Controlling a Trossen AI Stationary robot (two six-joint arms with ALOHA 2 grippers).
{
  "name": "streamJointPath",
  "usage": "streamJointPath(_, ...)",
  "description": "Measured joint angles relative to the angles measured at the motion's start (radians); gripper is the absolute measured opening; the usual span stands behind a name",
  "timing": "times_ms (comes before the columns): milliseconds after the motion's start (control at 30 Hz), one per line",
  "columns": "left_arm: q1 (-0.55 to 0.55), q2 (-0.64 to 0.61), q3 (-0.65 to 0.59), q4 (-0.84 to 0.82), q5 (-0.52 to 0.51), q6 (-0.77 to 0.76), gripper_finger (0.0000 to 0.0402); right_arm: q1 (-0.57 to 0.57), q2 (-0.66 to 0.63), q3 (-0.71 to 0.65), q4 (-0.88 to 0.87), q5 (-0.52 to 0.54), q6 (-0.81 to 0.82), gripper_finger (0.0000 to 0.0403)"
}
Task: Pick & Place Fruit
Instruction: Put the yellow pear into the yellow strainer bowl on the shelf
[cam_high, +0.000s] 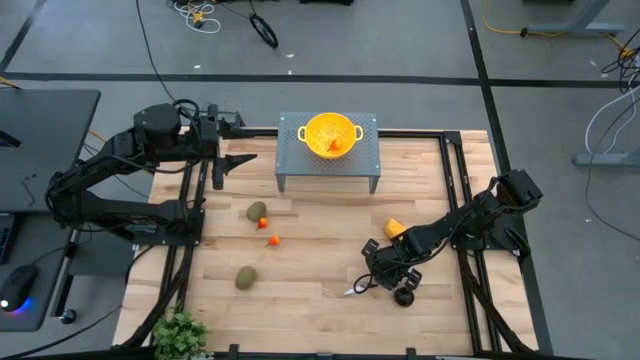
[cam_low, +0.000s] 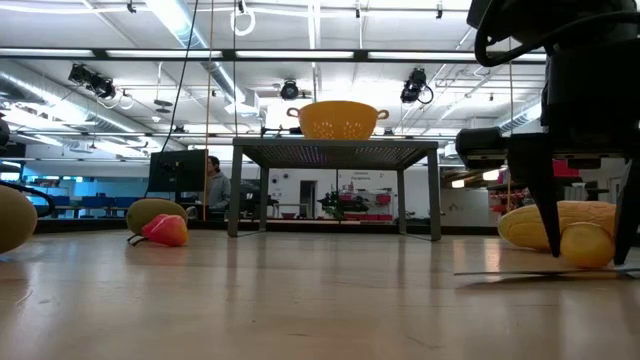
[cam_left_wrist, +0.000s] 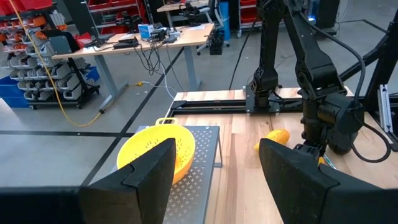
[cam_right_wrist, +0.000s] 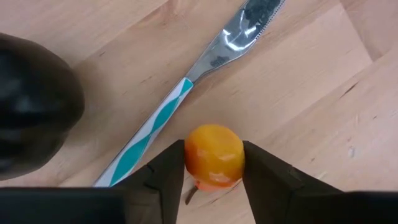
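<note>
We have the right hand (cam_right_wrist: 213, 163) down on the pale wooden-plank bench (cam_high: 310, 285), its two dark fingers (cam_right_wrist: 165, 171) closing around a small, glossy orange-yellow rounded fruit (cam_right_wrist: 214, 155) that sits on the boards between them; both fingers look to be at or nearly at its sides. We judge this piece light, smooth-skinned and a little slippery, so we would take it across its widest part, low down, with modest pressure so it neither squirts out nor bruises. Just beside it lies a slim silver table knife with a pale blue striped handle (cam_right_wrist: 155, 127), hard and flat, and a dark, round, matte fruit (cam_right_wrist: 34, 106) sits near. The larger yellow-orange oblong fruit (cam_high: 397, 229) lies close by. Two olive-brown oval fruits (cam_high: 257, 211) and two tiny orange-red pieces (cam_high: 274, 240) lie well away from our right hand, mid-bench. The yellow perforated two-handled bowl (cam_high: 333, 133) stands on a grey perforated metal stand (cam_high: 288, 150). Our left hand (cam_left_wrist: 214, 171) hangs open near that stand.
</note>
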Motion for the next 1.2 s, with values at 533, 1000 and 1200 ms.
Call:
streamJointPath(533,0.000,0.000,0.000,0.000,0.000,-0.002,0.0240,0.000,0.000,0.005,-0.011,0.000,0.000,0.0150)
streamJointPath(1000,0.000,0.000,0.000,0.000,0.003,0.009,0.0240,0.000,-0.104,0.065,-0.053,0.053,0.060,0.0149)
streamJointPath(1200,0.000,0.000,0.000,0.000,0.012,0.009,0.0240,0.000,-0.121,0.065,-0.057,0.079,0.090,0.0149)
